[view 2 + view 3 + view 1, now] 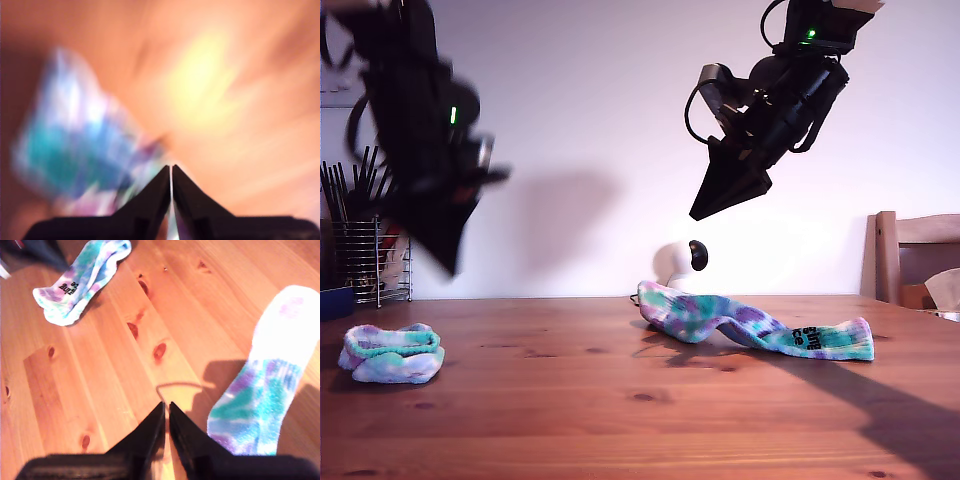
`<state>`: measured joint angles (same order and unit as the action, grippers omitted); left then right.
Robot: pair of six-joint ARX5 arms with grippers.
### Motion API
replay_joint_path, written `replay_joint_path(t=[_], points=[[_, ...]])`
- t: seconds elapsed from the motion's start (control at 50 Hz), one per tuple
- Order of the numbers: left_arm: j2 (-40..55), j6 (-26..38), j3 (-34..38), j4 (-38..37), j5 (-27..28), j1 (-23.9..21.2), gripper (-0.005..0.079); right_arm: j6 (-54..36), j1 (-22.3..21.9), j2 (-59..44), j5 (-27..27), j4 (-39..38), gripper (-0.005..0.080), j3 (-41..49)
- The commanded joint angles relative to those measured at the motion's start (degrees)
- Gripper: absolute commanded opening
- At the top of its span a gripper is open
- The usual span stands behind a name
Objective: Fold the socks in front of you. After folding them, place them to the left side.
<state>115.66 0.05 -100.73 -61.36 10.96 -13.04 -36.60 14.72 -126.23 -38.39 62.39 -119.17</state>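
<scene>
Only the exterior view took in the white wall and the full wooden table, with both arms hanging above it. My first gripper was a dark blur in the upper left of that frame and my second gripper was sharp in the upper right. The first wrist view was smeared throughout. It showed little beyond the first gripper's two black fingertips drawn together to a hairline slit, holding nothing, over a teal, purple and white smudge that was the folded sock. The second wrist view was crisp. My second gripper had its jaws all but closed and empty, above bare knotted boards. The stretched-out sock lay just beside its line of sight. The folded sock lay well apart, its black lettering legible only from this camera. In the exterior view the folded sock rested in a bundle at the lower left of the frame, under the first gripper. The stretched-out sock lay rumpled across the centre right, touched by neither gripper. A wooden chair stood at the right edge, a wire rack of dark utensils at the left edge, and a small white rounded device behind the stretched-out sock.
</scene>
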Motion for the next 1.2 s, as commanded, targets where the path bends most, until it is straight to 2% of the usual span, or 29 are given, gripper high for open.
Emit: replay_joint_path(t=[0.0,0.18,0.24,0.3,0.4,0.46,0.52,0.64,0.74,1.0,1.18], points=[[1.0,-1.6,0.5,3.1,2.7,-0.6,-0.0019,0.5,0.3,-0.5,-0.1,-0.2,-0.0012,0.2],[1.0,-3.3,0.5,17.8,9.9,-1.7,-0.0014,0.7,0.5,-0.5,-0.1,-0.3,-0.0012,0.2],[1.0,-4.2,0.5,22.5,11.2,-2.1,0.0018,0.8,0.5,-0.5,0.0,-0.3,-0.0012,0.2],[1.1,-4.6,0.5,26.4,12.3,-2.6,0.0089,0.9,0.7,-0.5,0.1,-0.3,-0.0001,0.2],[1.5,-4.6,0.5,32.1,14.7,-2.9,0.0192,3.1,0.9,-0.6,3.7,-1.4,0.0098,0.2],[2.2,-4.7,0.5,35.4,15.8,-3.0,0.0202,4.2,1.0,-0.7,6.8,-3.1,0.0151,0.2],[3.3,-6.7,0.5,38.7,17.2,-3.1,0.0205,5.4,1.0,-0.8,9.2,-4.7,0.0165,0.2],[6.5,-9.8,0.5,44.4,21.2,-3.1,0.0259,7.0,1.3,-0.8,15.0,-6.0,0.0184,0.2],[8.7,-11.7,0.5,49.0,22.9,-3.2,0.0272,9.6,1.3,-0.9,19.5,-6.1,0.0211,0.2],[13.3,-12.2,0.4,57.8,24.0,-3.3,0.0310,10.7,1.3,-2.5,20.4,-4.5,0.0222,0.2],[16.0,-12.7,-0.7,60.4,24.3,-3.2,0.0310,11.1,1.8,-4.6,20.5,-4.1,0.0283,0.2]])
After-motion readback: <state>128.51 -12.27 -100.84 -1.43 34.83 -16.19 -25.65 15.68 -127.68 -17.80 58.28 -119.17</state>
